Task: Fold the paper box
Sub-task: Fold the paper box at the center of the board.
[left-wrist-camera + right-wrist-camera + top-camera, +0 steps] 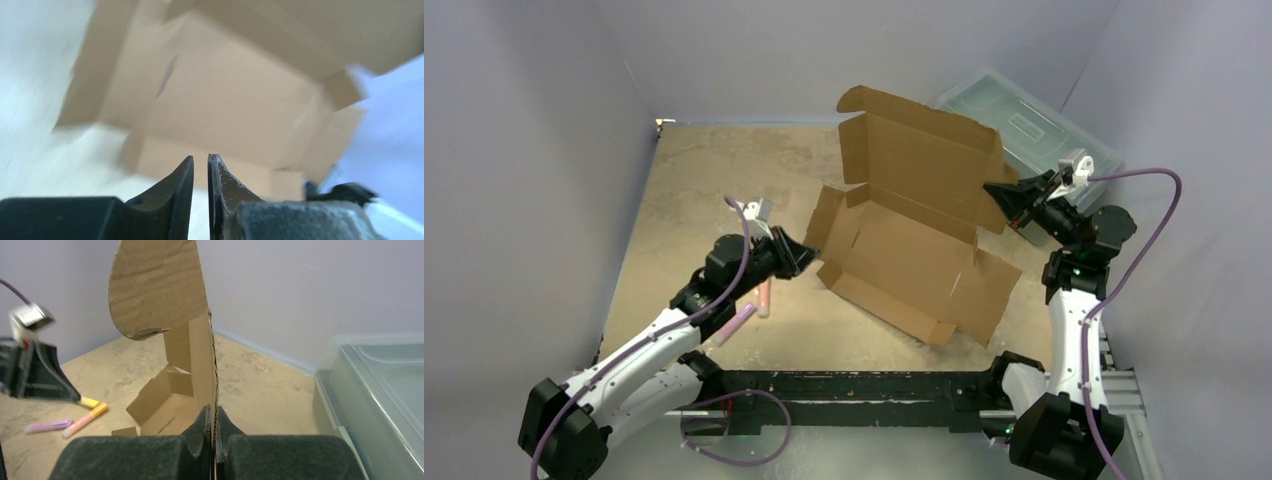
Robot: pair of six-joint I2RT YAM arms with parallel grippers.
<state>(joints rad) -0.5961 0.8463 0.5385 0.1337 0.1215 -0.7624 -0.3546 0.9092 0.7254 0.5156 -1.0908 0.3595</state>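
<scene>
From the top camera, the box (894, 262) sits mid-frame on the table (694, 190), a little right of centre. Its long axis runs from upper left to lower right. The open tray faces up, with shallow walls partly raised along the near edge and at the left end. The flap at the lower right lies splayed flat.

The lid (924, 160) rises from the far long edge and stands nearly upright, its inner face turned toward the lower left of the frame. Its upper left corner carries a rounded tab. It is plain brown corrugated cardboard, matte, with die-cut slots in the tray floor. The fluted edge shows clearly in the right wrist view, where the lid is seen edge-on.

The right gripper (997, 198) is clenched on the lid's right edge, and in its own camera the sheet runs straight down between the two black fingers. The left gripper (807, 255) sits just off the box's left end flap (I can't tell whether it touches). In the left wrist view its fingers stand a crack apart with nothing between them, and the box ahead is blurred.

A translucent grey-green plastic bin (1034, 125) with a moulded lid sits at the upper right, behind the right gripper. Three pens (764, 298), pink, purple and yellow, lie on the mottled tan table by the left arm.
</scene>
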